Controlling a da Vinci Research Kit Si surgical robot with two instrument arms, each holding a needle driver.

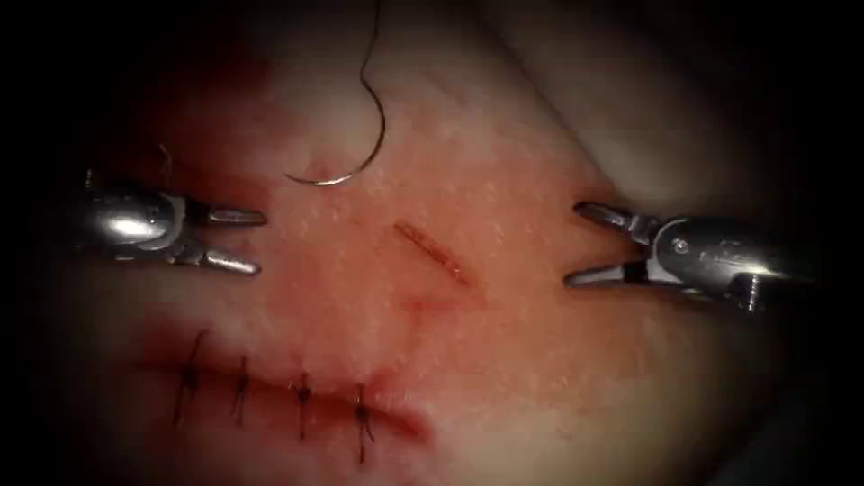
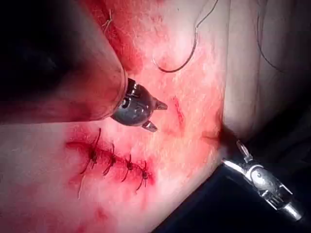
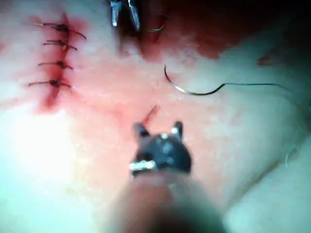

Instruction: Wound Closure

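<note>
Both end effectors hang with jaws parted and nothing held: the left end effector (image 1: 259, 241) to the left of the short open cut (image 1: 432, 253), the right end effector (image 1: 572, 245) to its right, the cut about midway between them. The needle (image 1: 346, 157) lies loose on the tissue (image 1: 540, 378), above and left of the cut, not in the tissue, its curve opening up and leftward, the thread (image 1: 369, 45) trailing upward from it. By my judgement the left end effector is nearer the needle. An older sutured cut (image 1: 279, 391) lies below.
</note>
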